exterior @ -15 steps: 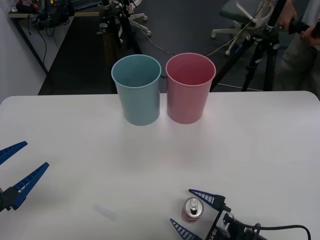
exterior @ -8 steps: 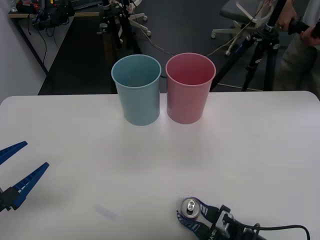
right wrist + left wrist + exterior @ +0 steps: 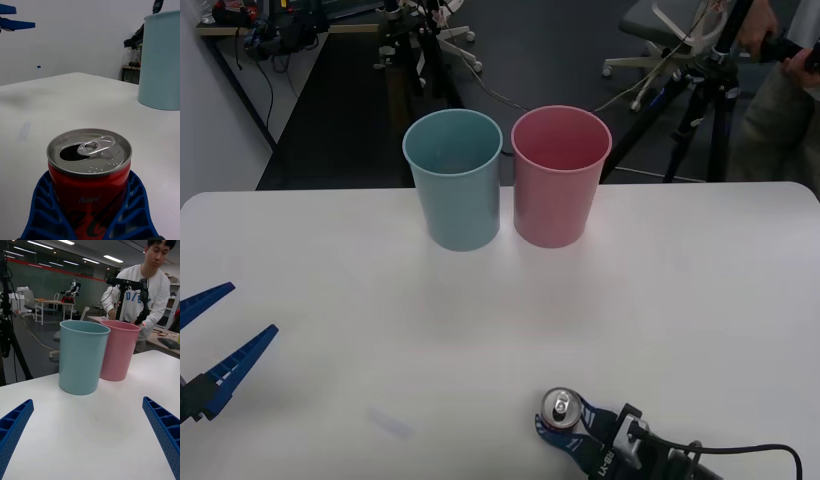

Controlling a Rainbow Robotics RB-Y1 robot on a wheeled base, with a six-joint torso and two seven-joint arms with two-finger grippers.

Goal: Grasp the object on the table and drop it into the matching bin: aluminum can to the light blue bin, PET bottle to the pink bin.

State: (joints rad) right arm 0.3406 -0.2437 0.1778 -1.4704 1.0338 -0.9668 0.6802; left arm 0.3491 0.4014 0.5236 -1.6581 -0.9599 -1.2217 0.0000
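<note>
At the bottom edge of the front view, right of centre, the right gripper (image 3: 565,425) clamps the upright red can (image 3: 561,410) on the white table (image 3: 500,310). The left gripper (image 3: 205,340) waits at lower left, fingers spread. The light blue bin (image 3: 452,180) and pink bin (image 3: 560,176) stand side by side at upper centre.

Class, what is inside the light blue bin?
The light blue bin shows only bare inner wall; its floor is hidden by the rim. The can is in the right gripper.

can: small red aluminum drink can (image 3: 90,176), upright, opened, near tabltop edge
bins: light blue plastic bin (image 3: 453,178) beside pink plastic bin (image 3: 560,175), far side
</note>
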